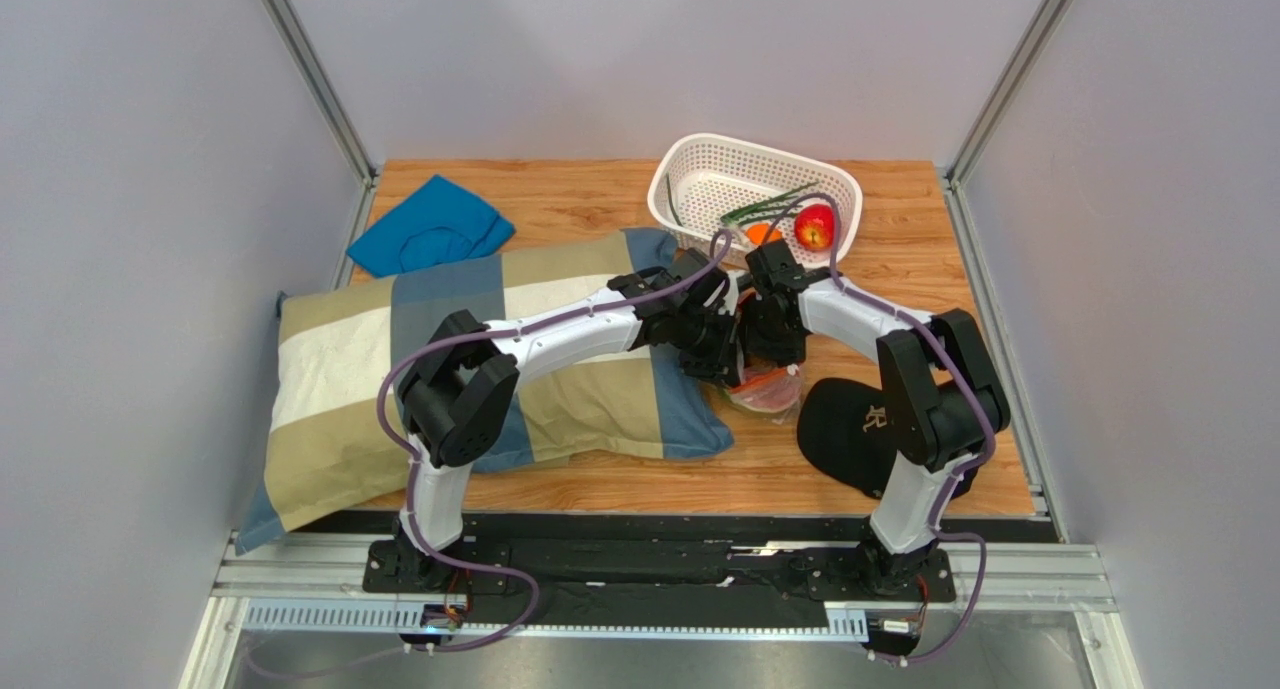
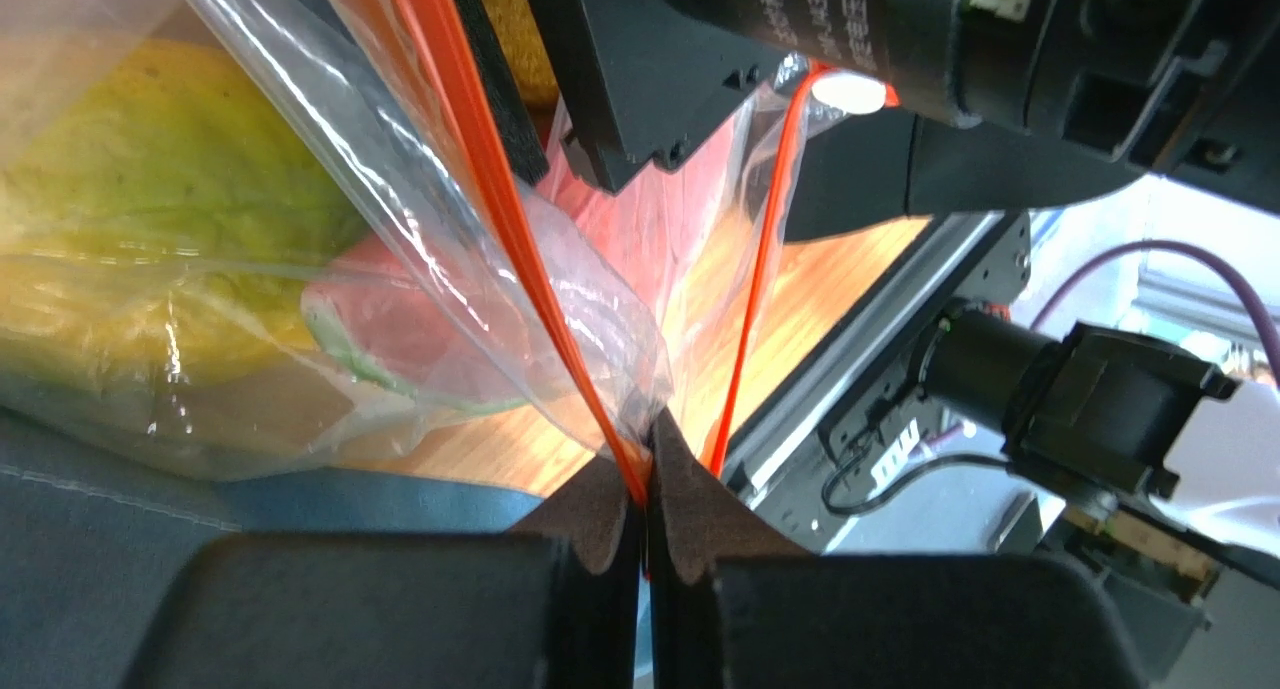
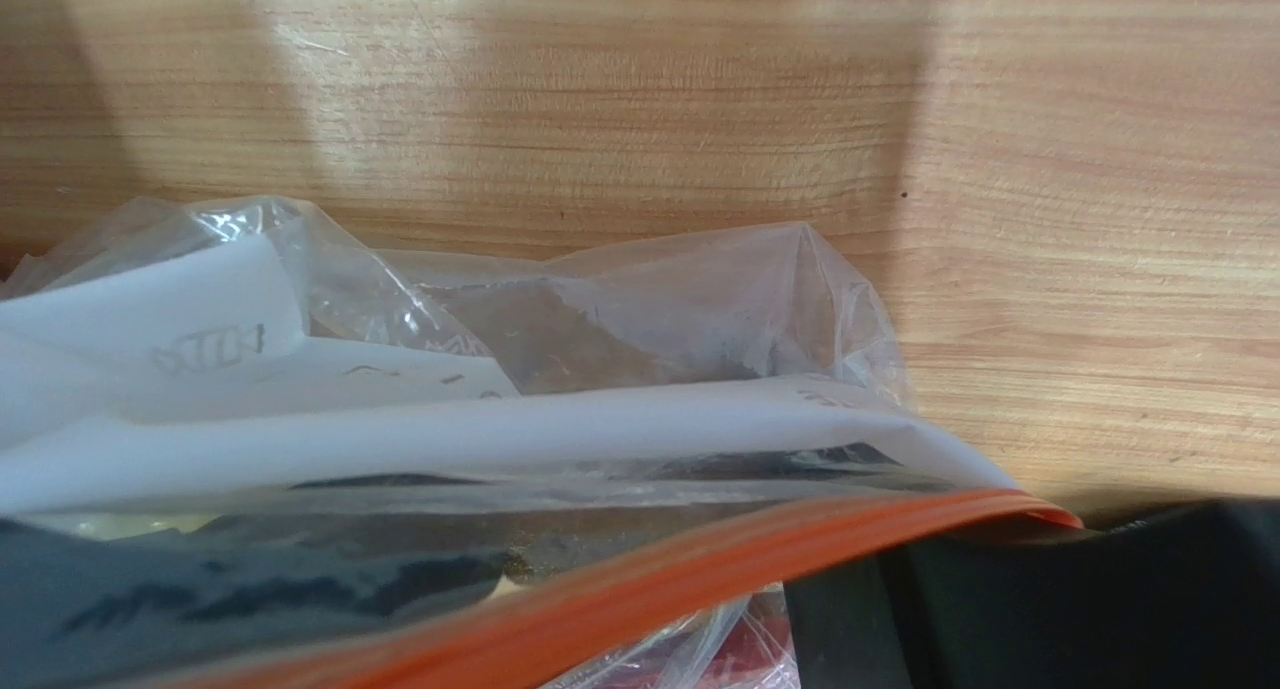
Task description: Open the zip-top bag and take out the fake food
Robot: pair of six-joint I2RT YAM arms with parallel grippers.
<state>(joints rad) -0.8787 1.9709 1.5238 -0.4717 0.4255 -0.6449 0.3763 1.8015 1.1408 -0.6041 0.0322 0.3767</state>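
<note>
- My left end effector (image 2: 646,512) is clamped shut on the orange-red zip strip (image 2: 496,224) of the zip-top bag (image 1: 763,395).
- Right end effector (image 1: 771,356): the strip's other side runs up to it, but the grip is still open, just closing.
- The bag is mid-counter (image 1: 676,487), mouth parted, with yellow-green fake food (image 2: 135,224) inside.
- Basket (image 1: 706,172) at the bag's 12 o'clock holds an apple (image 1: 813,227); black cap (image 1: 857,427) at 3 o'clock.

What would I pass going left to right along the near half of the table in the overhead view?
Striped pillow → plastic bag → black cap.
</note>
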